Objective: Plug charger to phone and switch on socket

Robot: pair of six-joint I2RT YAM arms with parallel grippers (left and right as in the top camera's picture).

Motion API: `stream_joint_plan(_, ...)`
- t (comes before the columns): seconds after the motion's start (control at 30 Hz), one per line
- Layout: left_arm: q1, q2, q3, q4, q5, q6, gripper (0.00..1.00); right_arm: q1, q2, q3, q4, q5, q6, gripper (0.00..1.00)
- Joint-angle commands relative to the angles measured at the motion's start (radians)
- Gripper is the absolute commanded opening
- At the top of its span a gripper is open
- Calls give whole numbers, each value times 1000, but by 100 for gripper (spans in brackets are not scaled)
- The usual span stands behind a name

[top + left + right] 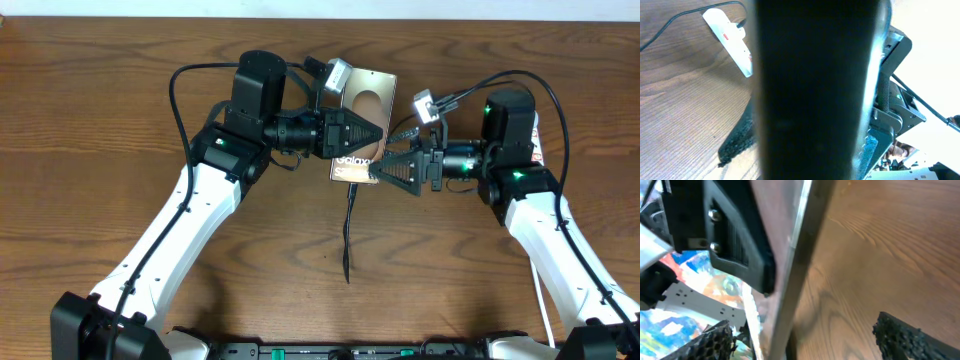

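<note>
The left gripper (374, 134) is clamping shut on the phone (370, 103), holding it over the middle of the table (100, 120) so that its long right side is facing the other arm; in the left wrist view the dark slab is filling most of the frame, which fits a firm, steadying hold; the right gripper (381, 173) is sitting at that side with its jaws standing wide apart, its fingers (905, 335) straddling the phone's thin rim rather than gripping anything; the charger (349, 235) is trailing from the lower edge toward the near side of the table, probably so the port end can be reached, though whether the connector is seated is too small to tell; the socket (730, 40) is lying on the wood apart from the phone, so the switching step seems to be waiting.
</note>
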Motion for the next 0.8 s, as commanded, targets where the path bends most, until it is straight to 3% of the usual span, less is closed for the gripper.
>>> stream_joint_plan(0.0,1,-15,12,21,39,18,7,23,-4,17,8,-40,19,85)
stream_joint_plan(0.2,1,-15,12,58,39,17,7,61,-4,17,28,12,19,76)
stream_joint_plan(0.5,1,-15,12,60,39,17,7,72,-4,17,203,47,127,50)
stream_joint_plan(0.6,1,-15,12,60,39,18,8,72,-4,17,229,64,155,47)
stream_joint_plan(0.77,1,-15,12,61,38,18,13,72,-4,17,228,85,154,19)
